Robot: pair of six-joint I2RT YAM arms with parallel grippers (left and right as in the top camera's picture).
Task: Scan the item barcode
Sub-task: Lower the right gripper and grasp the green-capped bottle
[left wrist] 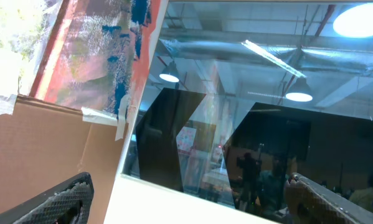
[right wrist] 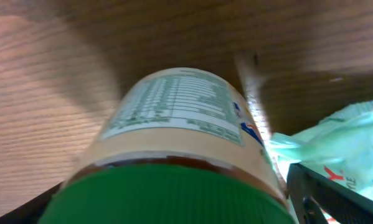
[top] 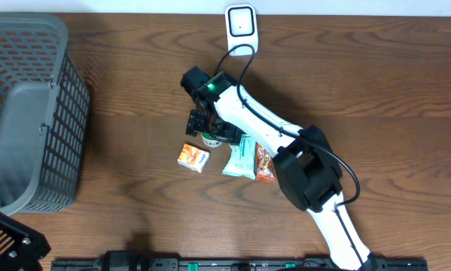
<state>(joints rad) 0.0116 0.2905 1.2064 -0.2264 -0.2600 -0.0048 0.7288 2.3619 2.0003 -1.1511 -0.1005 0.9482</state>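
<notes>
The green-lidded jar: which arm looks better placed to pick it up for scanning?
Right. The right gripper is open and down around the jar, a finger on each side. The left gripper sits off at a corner of the table, pointing up and away from it.

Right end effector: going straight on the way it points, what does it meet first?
The green-capped bottle, directly ahead of the right end effector; probably its cap first, though depth is unclear.
</notes>
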